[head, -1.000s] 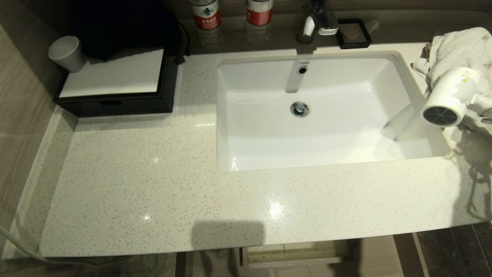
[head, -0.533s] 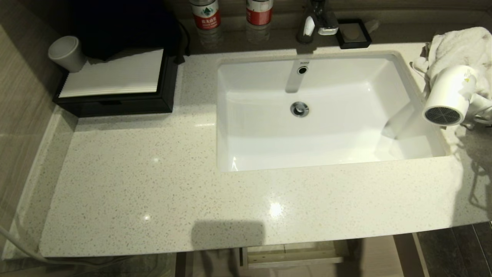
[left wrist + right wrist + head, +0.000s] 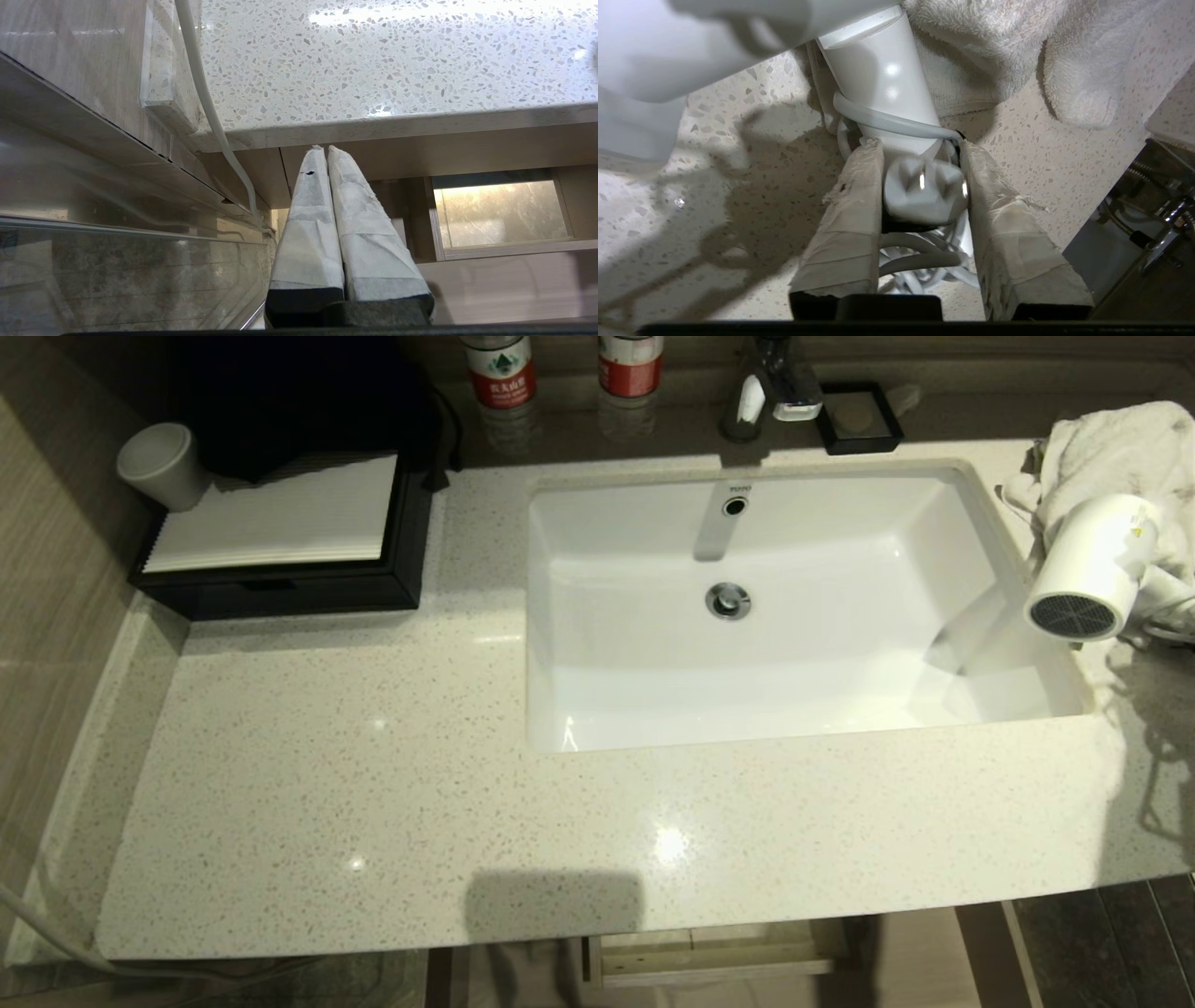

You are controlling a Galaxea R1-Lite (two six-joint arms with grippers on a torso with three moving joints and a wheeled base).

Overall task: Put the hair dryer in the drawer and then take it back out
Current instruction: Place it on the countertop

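The white hair dryer [image 3: 1092,560] is at the right end of the counter, beside the sink and against the towel, with its grey grille facing the front. My right gripper [image 3: 922,144] is out of the head view. In its wrist view it is shut on the hair dryer's handle [image 3: 882,79], with the cord bundle and plug [image 3: 924,191] between its taped fingers. The drawer [image 3: 709,971] stands partly pulled out under the counter's front edge, its boxed cutout showing. My left gripper [image 3: 325,148] is shut and empty, parked low below the counter's left front edge.
A white sink [image 3: 934,504] fills the counter's middle right. A white towel [image 3: 1111,448] lies behind the dryer. A black box with a white ribbed top [image 3: 280,532] and a grey cup [image 3: 163,462] stand back left. Two bottles [image 3: 499,369], a tap and a soap dish line the back ledge.
The hair dryer's barrel has turned a touch by the towel, and less of its handle shows in the head view. Nothing else has moved.
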